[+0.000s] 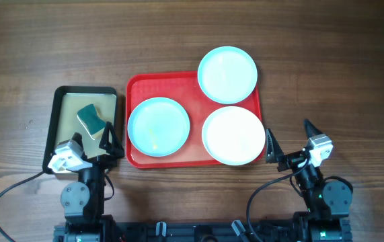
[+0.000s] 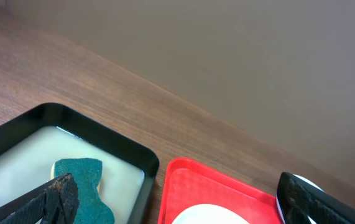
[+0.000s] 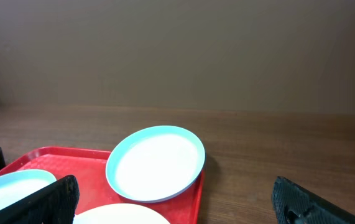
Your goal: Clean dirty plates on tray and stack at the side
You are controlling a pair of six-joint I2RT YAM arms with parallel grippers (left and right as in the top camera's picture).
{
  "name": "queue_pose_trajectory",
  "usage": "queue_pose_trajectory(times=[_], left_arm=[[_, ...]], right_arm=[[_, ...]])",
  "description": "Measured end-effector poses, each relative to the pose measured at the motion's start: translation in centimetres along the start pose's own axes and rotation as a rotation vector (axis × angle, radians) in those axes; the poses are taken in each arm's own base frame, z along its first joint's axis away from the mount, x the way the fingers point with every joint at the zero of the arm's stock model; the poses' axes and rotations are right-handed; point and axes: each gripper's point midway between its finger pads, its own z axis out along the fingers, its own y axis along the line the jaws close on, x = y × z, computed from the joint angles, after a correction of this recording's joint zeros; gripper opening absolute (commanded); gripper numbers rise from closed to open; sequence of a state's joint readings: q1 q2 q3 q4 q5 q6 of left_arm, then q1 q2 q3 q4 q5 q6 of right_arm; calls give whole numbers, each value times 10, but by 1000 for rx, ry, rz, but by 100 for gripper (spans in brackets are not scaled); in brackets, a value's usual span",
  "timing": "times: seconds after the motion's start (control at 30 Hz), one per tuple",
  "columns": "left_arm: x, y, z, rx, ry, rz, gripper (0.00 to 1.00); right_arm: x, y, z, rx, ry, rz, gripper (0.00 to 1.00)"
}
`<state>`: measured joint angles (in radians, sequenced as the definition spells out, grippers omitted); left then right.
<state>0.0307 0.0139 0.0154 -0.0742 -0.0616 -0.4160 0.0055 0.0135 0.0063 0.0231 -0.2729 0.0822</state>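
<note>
Left fingers (image 2: 58, 198) and right fingers (image 3: 51, 200) hang spread and empty by the desk's near edge, plates (image 1: 158, 126) on the red tray (image 1: 140, 87) mid-desk, so I'd pinch the green sponge (image 1: 91, 119) squarely across its waist first.

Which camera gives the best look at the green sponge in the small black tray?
Overhead: the sponge lies whole and unobstructed in the black-rimmed tray. Left wrist shows it closer, but cut off by the frame's bottom edge and partly behind a finger. Right wrist misses it, catching only a tray corner.
</note>
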Motion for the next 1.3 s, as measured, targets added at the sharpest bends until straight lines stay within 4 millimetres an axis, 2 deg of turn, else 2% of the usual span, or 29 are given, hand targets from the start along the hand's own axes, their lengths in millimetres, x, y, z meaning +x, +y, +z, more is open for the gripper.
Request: queue_pose_trajectory(times=[1.3], left_arm=[[0,0,0,0,0,0,100]], right_arm=[[0,0,0,0,0,-27,100]])
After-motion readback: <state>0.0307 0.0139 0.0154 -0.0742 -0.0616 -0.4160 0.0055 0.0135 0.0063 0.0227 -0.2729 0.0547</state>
